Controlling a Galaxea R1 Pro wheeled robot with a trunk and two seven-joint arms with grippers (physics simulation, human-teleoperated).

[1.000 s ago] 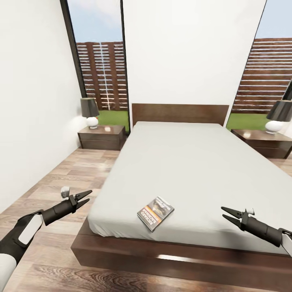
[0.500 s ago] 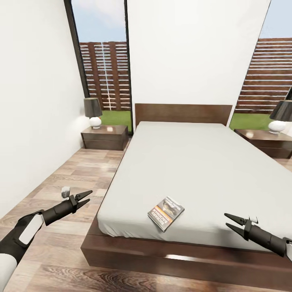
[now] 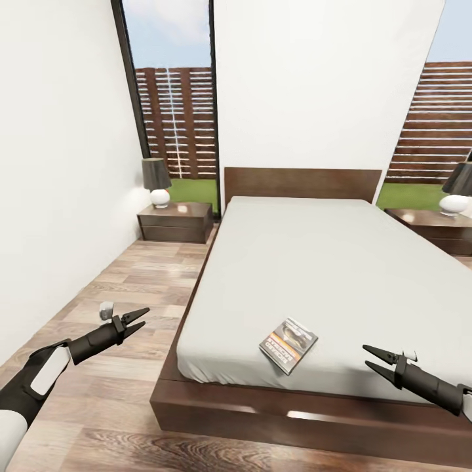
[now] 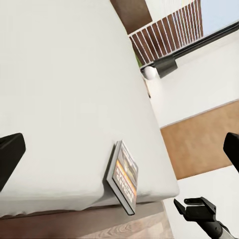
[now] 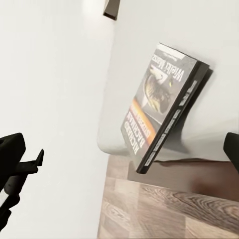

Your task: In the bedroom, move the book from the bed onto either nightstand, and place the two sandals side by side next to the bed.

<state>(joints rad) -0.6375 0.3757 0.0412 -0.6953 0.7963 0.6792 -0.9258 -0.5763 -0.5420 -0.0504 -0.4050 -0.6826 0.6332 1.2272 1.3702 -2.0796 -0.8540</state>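
Right end effector [image 3: 373, 360] hangs released, fingers spread, just right of the book [image 3: 288, 344]; left end effector [image 3: 134, 319] is likewise released, empty, over the floor left of the bed [image 3: 314, 262]. The book lies flat near the mattress's near edge. Risk, in my judgement: your thin fingers could shove the book off that edge if you close in low from the far side. The nightstand [image 3: 176, 221] sits far left, well apart. Compared with a second ago, the whole head view has shifted, so the camera moved; book unchanged on the bed.
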